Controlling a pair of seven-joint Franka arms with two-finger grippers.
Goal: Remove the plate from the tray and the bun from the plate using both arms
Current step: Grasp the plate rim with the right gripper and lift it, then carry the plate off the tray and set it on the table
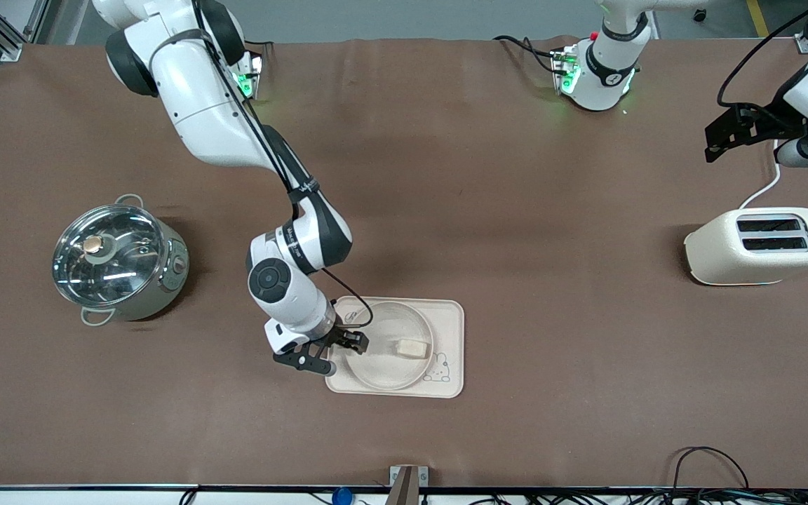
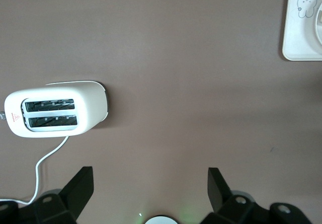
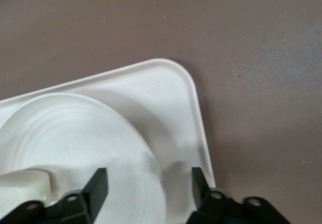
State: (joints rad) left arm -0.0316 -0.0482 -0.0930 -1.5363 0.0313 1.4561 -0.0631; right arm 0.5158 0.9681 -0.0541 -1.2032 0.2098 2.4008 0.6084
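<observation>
The round cream plate (image 1: pixel 376 368) lies in the cream rabbit tray (image 1: pixel 449 326). The pale bun (image 1: pixel 411 347) rests on the plate, toward its left arm's side. My right gripper (image 1: pixel 343 354) is open and low at the plate's rim on the right arm's side. In the right wrist view the gripper (image 3: pixel 149 176) has one finger over the plate (image 3: pixel 75 128) and the other over the tray (image 3: pixel 173 90); the bun (image 3: pixel 22 189) shows at the edge. My left gripper (image 1: pixel 711 144) waits open and empty in the air near the toaster; it also shows in the left wrist view (image 2: pixel 149 176).
A steel pot with a glass lid (image 1: pixel 116 259) stands toward the right arm's end. A cream toaster (image 1: pixel 758 245) with a white cord stands at the left arm's end and shows in the left wrist view (image 2: pixel 55 114). Cables lie along the table's near edge.
</observation>
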